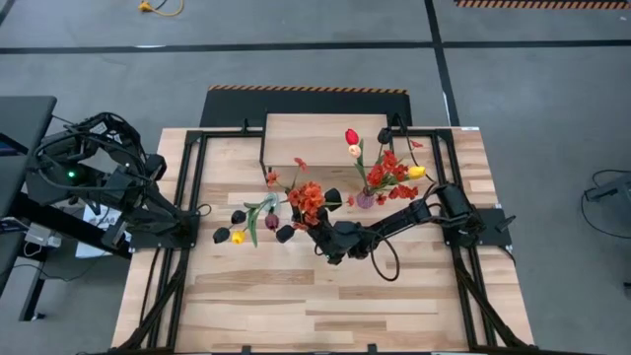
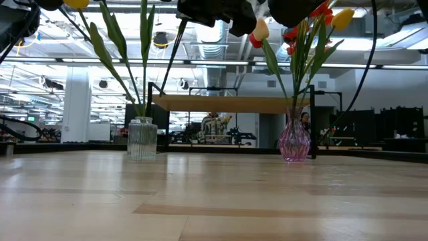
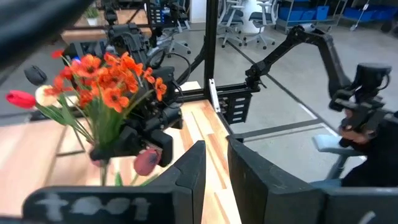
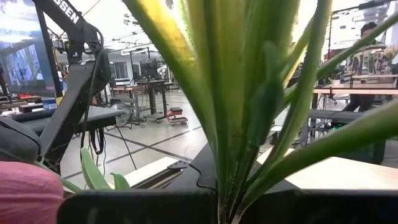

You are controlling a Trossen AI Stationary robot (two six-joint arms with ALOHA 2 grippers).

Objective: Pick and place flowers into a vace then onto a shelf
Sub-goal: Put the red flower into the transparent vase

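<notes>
My right gripper reaches in from the table's right to mid-table, shut on a spray of red-orange flowers. Just left of it stands a clear ribbed vase with yellow, pink and dark maroon flowers fanning out of it. A pink vase with red, yellow and cream flowers stands by the right front leg of the shelf. My left gripper waits high at the table's left; its fingers stand a narrow gap apart with nothing between them. My right gripper pinches the spray's bundled green stems between its two fingers, below the leaves. The fingers come roughly level from the table's right, across the stems. The spray stands upright, blossoms above the gripper, lifted clear of the table.
A black metal frame and cables border the table on the left, right and far sides. The shelf's wood top stands at the far edge in the middle. The near half of the tabletop shows bare wood.
</notes>
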